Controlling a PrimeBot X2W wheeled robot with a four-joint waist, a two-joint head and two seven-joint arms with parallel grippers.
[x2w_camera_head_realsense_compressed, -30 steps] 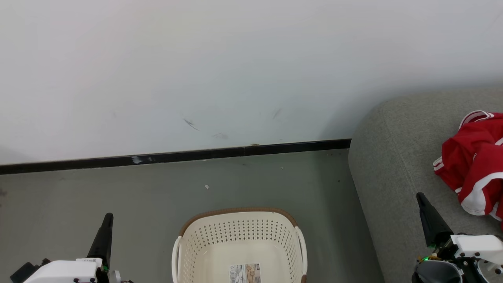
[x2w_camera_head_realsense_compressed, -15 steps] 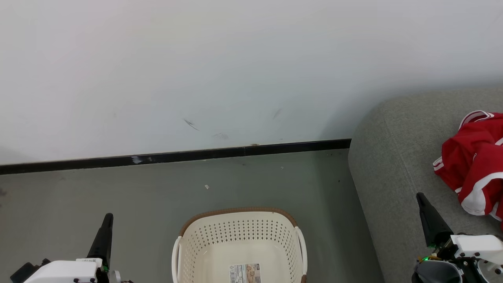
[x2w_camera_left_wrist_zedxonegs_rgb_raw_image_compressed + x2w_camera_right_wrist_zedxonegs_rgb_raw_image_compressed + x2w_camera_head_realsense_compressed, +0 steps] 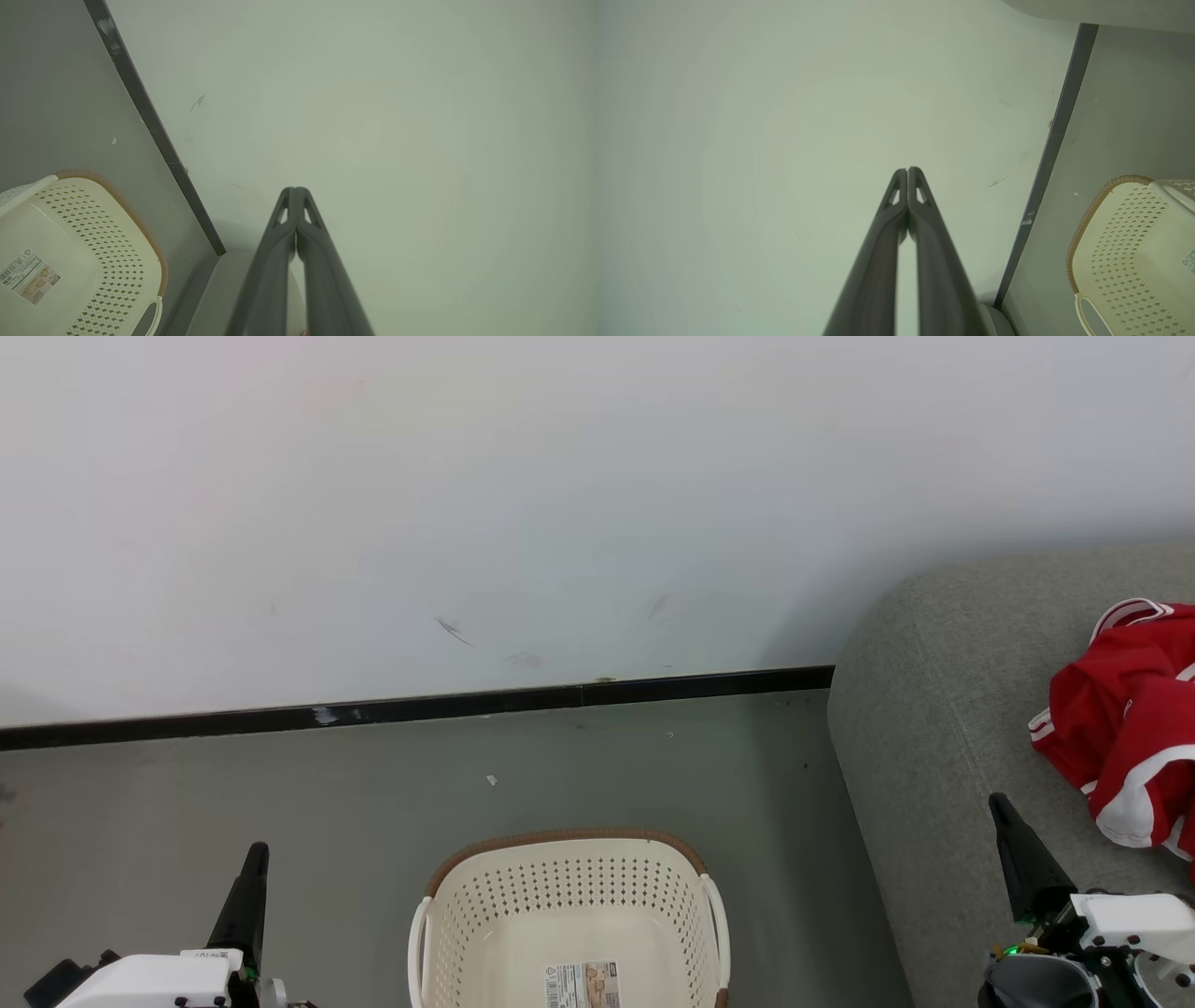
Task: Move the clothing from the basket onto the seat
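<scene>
The cream basket (image 3: 653, 873) stands on the floor at the bottom centre of the head view, with nothing inside but the label on its bottom; it also appears in the left wrist view (image 3: 117, 252) and right wrist view (image 3: 1120, 233). Red clothing (image 3: 1120, 719) with white stripes lies crumpled on the grey seat (image 3: 943, 709) at the right edge. My left gripper (image 3: 257, 851) (image 3: 295, 190) is shut and holds nothing, left of the basket. My right gripper (image 3: 997, 800) (image 3: 907, 170) is shut and holds nothing, over the seat's near part, left of the clothing.
A white wall (image 3: 560, 504) with a black skirting strip (image 3: 420, 707) runs behind the basket. Grey floor (image 3: 280, 784) lies between the wall, the basket and the seat's rounded left side.
</scene>
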